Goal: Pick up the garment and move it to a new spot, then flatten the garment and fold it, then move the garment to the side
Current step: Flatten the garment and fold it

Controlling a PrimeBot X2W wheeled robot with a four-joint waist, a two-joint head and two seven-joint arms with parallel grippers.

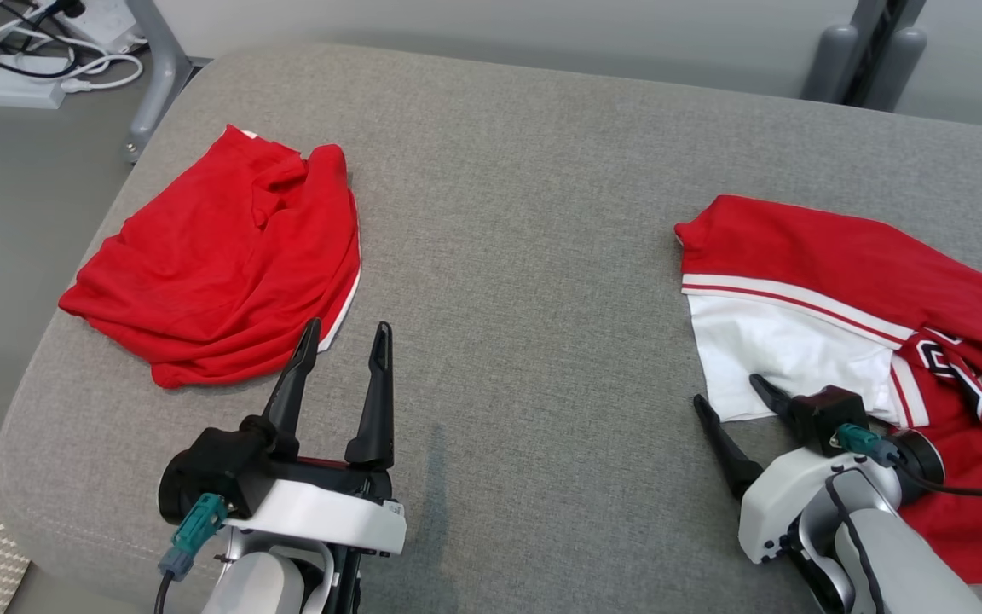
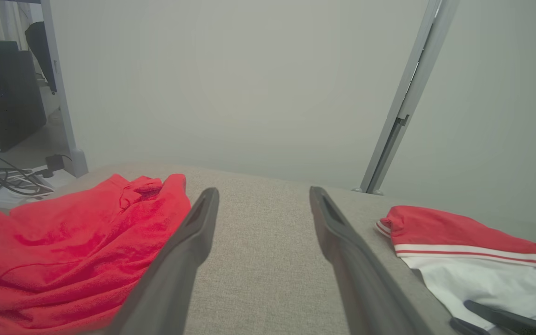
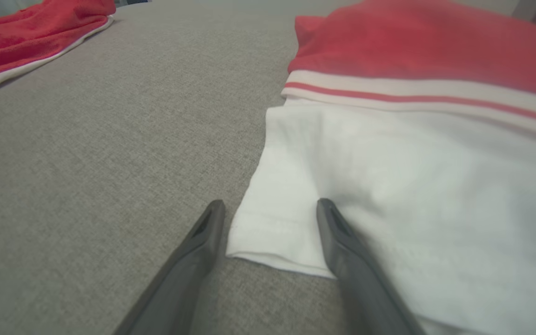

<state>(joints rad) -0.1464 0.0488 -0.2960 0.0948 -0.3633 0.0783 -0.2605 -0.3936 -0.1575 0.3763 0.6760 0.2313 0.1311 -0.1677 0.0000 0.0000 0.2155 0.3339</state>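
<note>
Plainly we are near the start with the jersey (image 1: 840,256). It lies rumpled on the right of the cushion (image 1: 525,170), its red body bunched and a white panel turned out toward us, neither flattened nor folded. Our right gripper (image 1: 726,389) is low at the near corner of that white panel with its fingers spread wide. One finger is over the cloth and the other is on bare cushion just beside the hem, so the corner sits between them. Nothing is pinched, and we cannot tell whether the fingers touch the fabric. Our left gripper (image 1: 349,326) is likewise spread and holds nothing, its tips just beside the near edge of a red garment (image 1: 218,256) on the cushion's left. That one lies in a loose, roughly doubled heap well apart from the jersey. We judge it may be already dealt with, though we cannot be sure. For the jersey every step is left: pick up, move, flatten, fold, set aside.
</note>
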